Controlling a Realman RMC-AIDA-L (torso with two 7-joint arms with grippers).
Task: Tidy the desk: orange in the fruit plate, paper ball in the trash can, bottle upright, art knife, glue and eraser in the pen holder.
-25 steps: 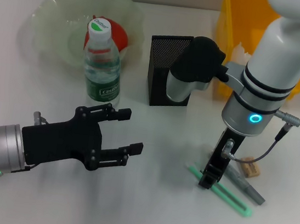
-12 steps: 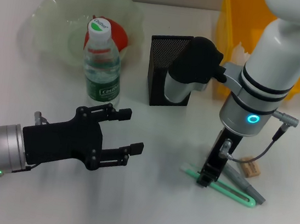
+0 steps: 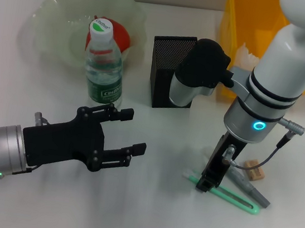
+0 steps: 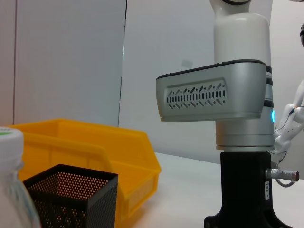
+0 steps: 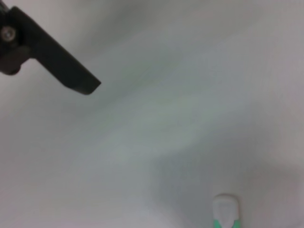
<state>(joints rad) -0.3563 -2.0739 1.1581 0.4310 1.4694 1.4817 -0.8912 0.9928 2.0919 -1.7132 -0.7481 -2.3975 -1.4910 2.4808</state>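
While the left end effector hangs released, the right end effector's grip on the slim green art knife is unclear.

Matt black mesh pen holder

A: From my station, what lies at the far side of the desk?

B: I see the fruit plate far left with the orange in it, and the bottle upright just before it. The pen holder stands right of the bottle; the trash can is behind and right of the holder.

A: And nearer?

B: The art knife lies near right, the glue beside it, the eraser just behind both. My right gripper stands at the knife's left end; my left gripper hangs before the bottle.
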